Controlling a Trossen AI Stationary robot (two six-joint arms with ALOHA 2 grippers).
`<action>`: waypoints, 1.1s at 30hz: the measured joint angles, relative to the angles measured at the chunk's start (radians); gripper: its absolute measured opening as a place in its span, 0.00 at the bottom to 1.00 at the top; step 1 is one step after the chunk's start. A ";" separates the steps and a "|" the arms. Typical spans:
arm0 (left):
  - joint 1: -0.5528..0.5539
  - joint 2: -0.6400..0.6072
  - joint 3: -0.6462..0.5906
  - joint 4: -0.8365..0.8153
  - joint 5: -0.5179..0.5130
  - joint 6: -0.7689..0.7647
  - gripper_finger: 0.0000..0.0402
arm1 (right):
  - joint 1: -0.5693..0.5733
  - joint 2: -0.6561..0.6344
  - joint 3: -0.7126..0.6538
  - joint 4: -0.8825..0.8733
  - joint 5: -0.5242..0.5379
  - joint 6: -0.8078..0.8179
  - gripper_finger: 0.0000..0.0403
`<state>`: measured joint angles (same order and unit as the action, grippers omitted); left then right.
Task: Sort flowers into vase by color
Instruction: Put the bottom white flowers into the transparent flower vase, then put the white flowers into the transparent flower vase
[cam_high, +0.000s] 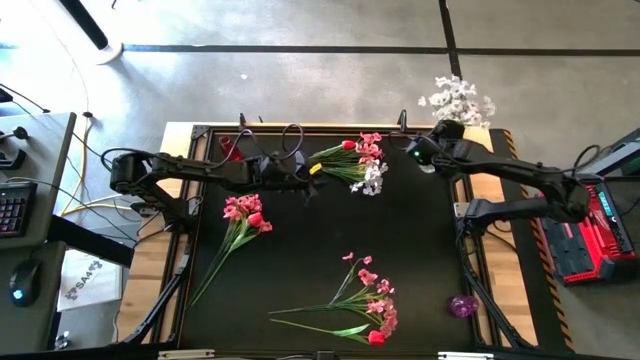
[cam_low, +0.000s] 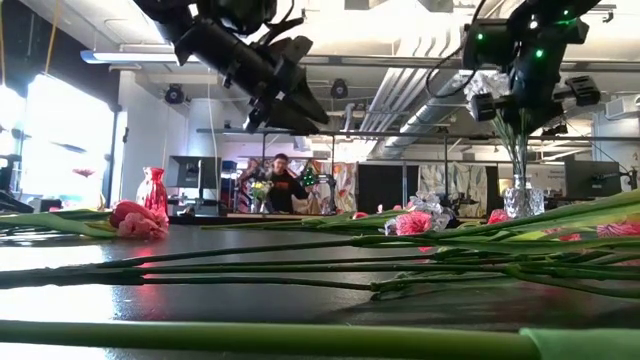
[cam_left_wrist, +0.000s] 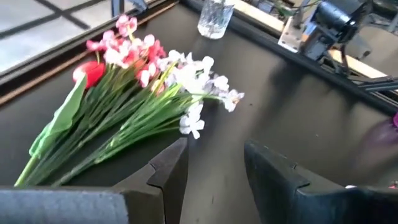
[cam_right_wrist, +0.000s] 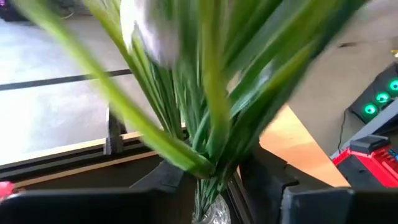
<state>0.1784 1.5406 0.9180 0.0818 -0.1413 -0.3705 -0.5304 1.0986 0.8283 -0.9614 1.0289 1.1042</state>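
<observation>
While we read the table from left to right, we first meet a red vase (cam_high: 229, 148) at the far edge, its contents unclear to us. Near the right far corner stands a clear glass vase (cam_low: 521, 200) holding a spray of white blossoms (cam_high: 457, 100). A small purple vase (cam_high: 463, 305) sits at the near right. Our left gripper (cam_left_wrist: 214, 177) hangs above a mixed bunch of flowers (cam_high: 355, 163) with its fingers parted, holding nothing. Our right gripper (cam_right_wrist: 211, 180) sits around the green stems (cam_right_wrist: 205, 118) just above the glass vase, fingers part open; whether they press the stems we cannot tell. Two more flower bunches (cam_high: 245, 215) lie loose on the dark table (cam_high: 420, 250).
</observation>
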 joint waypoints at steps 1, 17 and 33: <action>0.002 0.000 0.000 -0.017 0.000 -0.012 0.36 | 0.000 -0.005 0.008 -0.007 -0.011 -0.011 0.29; 0.047 0.050 -0.001 -0.109 0.112 0.262 0.35 | 0.008 -0.107 0.313 -0.167 -0.275 -0.193 0.45; 0.185 0.381 0.289 -0.257 0.227 0.511 0.35 | 0.267 -0.135 0.502 -0.176 -0.327 -0.371 0.46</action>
<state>0.3629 1.9219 1.2067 -0.1752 0.0857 0.1406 -0.2630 0.9632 1.3304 -1.1371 0.7021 0.7328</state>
